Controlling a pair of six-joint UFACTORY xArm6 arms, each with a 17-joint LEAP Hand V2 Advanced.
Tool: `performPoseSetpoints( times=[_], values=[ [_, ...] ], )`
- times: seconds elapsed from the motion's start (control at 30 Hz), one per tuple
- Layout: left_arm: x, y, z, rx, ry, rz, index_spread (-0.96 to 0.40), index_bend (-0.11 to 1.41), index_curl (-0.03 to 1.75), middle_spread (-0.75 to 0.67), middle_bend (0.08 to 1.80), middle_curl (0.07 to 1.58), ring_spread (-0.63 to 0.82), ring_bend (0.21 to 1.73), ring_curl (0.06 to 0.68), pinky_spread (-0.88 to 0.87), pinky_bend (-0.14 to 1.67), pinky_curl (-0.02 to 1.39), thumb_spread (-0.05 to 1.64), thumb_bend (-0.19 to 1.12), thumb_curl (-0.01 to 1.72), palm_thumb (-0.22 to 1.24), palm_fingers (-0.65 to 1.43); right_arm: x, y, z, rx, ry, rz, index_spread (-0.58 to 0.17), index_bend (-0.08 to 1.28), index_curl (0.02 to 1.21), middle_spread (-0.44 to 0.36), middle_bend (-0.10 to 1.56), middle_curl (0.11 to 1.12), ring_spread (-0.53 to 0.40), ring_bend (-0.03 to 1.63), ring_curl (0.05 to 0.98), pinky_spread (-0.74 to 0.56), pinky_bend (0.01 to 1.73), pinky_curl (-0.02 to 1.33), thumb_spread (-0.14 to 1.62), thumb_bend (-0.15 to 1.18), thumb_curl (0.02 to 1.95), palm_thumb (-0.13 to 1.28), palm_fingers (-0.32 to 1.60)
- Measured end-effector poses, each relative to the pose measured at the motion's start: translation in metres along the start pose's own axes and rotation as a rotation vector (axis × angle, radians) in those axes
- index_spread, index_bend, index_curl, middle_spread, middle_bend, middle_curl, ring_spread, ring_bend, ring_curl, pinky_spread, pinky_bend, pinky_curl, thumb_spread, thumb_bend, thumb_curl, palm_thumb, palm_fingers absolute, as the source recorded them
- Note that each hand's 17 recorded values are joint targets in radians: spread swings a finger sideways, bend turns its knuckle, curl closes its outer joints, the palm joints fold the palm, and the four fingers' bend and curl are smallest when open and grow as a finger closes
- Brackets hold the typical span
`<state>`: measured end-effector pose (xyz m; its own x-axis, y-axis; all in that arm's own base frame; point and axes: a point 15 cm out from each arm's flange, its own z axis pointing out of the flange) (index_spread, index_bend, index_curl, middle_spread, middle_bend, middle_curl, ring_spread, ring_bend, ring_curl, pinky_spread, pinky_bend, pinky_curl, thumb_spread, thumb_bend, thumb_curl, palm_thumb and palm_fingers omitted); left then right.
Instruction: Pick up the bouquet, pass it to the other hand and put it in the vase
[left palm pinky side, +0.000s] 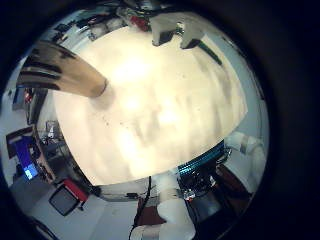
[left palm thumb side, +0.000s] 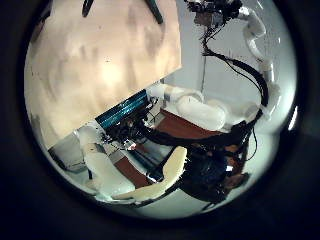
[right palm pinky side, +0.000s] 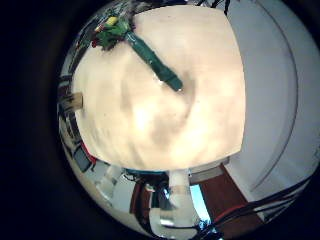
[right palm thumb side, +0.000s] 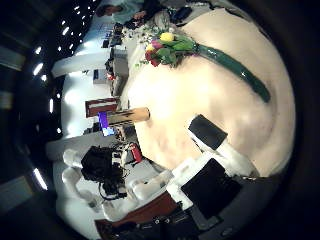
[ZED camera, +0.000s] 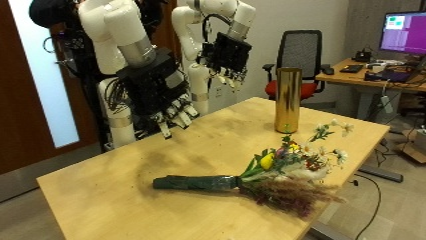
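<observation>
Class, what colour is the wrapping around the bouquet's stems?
Dark green wrapping, clearest in the outside view.

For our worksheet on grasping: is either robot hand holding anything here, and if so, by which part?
Nothing is held. The right robot hand and left robot hand hang open above the table; the bouquet lies there untouched, near the vase.

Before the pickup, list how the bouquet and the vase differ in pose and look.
The bouquet lies flat on the table, while the vase stands upright. The bouquet has a dark green wrapped stem and spreading flowers; the vase is a plain gold cylinder. Both rest on the table, apart from each other and from both hands.
</observation>
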<state>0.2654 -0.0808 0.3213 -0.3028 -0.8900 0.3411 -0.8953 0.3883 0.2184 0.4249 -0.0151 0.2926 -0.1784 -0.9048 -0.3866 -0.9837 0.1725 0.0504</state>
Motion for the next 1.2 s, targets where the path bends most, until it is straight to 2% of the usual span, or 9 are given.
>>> performPoseSetpoints(
  times=[0.03,0.07,0.23,0.43,0.5,0.6,0.73,0.8,1.2],
  values=[
    [0.001,0.000,0.001,-0.002,0.002,0.001,0.15,0.15,0.27,0.49,0.19,0.28,0.61,0.46,0.217,0.60,0.27,0.32,0.79,-0.04,0.32,0.20,-0.02,0.003,-0.001,0.002,0.008,0.002,-0.001,-0.176,0.16,0.28,0.037,0.31,0.36,-0.054,0.52,0.259,0.22,0.41,0.30,1.11,-0.02,0.40,0.73,0.22],
    [0.001,-0.001,0.001,-0.004,0.002,0.000,0.15,0.16,0.28,0.49,0.19,0.28,0.61,0.46,0.216,0.60,0.26,0.32,0.79,-0.04,0.32,0.20,-0.02,0.003,-0.003,0.001,0.021,0.004,-0.005,-0.179,0.16,0.28,0.080,0.32,0.36,-0.045,0.51,0.256,0.22,0.41,0.30,1.11,-0.02,0.41,0.73,0.22],
    [0.001,-0.001,-0.001,-0.005,0.000,0.003,0.15,0.16,0.28,0.49,0.19,0.28,0.62,0.46,0.216,0.61,0.25,0.32,0.79,-0.04,0.32,0.20,-0.02,0.007,-0.029,-0.006,0.135,0.010,0.007,-0.191,0.16,0.28,0.091,0.28,0.35,0.021,0.46,0.245,0.23,0.43,0.30,1.11,-0.02,0.41,0.74,0.15],
    [0.004,-0.002,-0.003,-0.001,-0.003,0.006,0.15,0.16,0.28,0.49,0.19,0.28,0.61,0.46,0.213,0.61,0.25,0.32,0.79,-0.04,0.32,0.20,-0.02,0.014,-0.035,0.012,0.113,0.002,0.038,-0.202,0.13,0.25,0.061,0.22,0.34,0.102,0.46,0.245,0.26,0.49,0.32,1.09,-0.02,0.42,0.77,0.06],
    [0.005,-0.002,-0.004,0.001,-0.002,0.007,0.15,0.16,0.28,0.49,0.19,0.28,0.62,0.46,0.214,0.61,0.25,0.32,0.79,-0.04,0.32,0.20,-0.02,0.017,-0.040,0.016,0.118,-0.003,0.056,-0.194,0.14,0.25,0.132,0.16,0.31,0.125,0.49,0.255,0.26,0.54,0.33,1.08,-0.02,0.43,0.77,0.01],
    [0.005,-0.002,-0.003,-0.001,-0.002,0.008,0.15,0.16,0.28,0.49,0.19,0.28,0.62,0.46,0.215,0.61,0.26,0.32,0.79,-0.04,0.32,0.20,-0.02,0.020,-0.055,0.021,0.155,-0.018,0.080,-0.184,0.14,0.23,0.161,0.20,0.31,0.168,0.47,0.247,0.26,0.57,0.33,1.07,-0.02,0.44,0.77,-0.02],
    [0.006,-0.004,-0.003,-0.002,-0.002,0.010,0.15,0.16,0.28,0.49,0.19,0.28,0.62,0.46,0.215,0.61,0.24,0.31,0.79,-0.04,0.32,0.20,-0.02,0.029,-0.070,0.035,0.176,-0.025,0.111,-0.126,0.12,0.22,0.196,0.19,0.31,0.172,0.51,0.256,0.26,0.56,0.32,1.06,-0.02,0.44,0.76,-0.02],
    [0.006,-0.003,-0.002,-0.005,-0.001,0.011,0.15,0.16,0.28,0.49,0.19,0.28,0.62,0.46,0.214,0.61,0.25,0.32,0.79,-0.04,0.32,0.20,-0.02,0.033,-0.078,0.041,0.190,-0.028,0.127,-0.160,0.14,0.21,0.199,0.18,0.31,0.187,0.47,0.249,0.26,0.58,0.32,1.06,-0.02,0.44,0.76,-0.05],
    [0.004,-0.005,-0.003,-0.004,-0.003,0.009,0.15,0.16,0.28,0.49,0.19,0.28,0.61,0.46,0.215,0.61,0.25,0.32,0.80,-0.04,0.32,0.20,-0.02,0.063,-0.095,0.093,0.212,-0.017,0.209,-0.105,0.14,0.21,0.217,0.26,0.34,0.193,0.51,0.255,0.28,0.51,0.30,1.03,-0.02,0.44,0.74,0.02]
  ],
)
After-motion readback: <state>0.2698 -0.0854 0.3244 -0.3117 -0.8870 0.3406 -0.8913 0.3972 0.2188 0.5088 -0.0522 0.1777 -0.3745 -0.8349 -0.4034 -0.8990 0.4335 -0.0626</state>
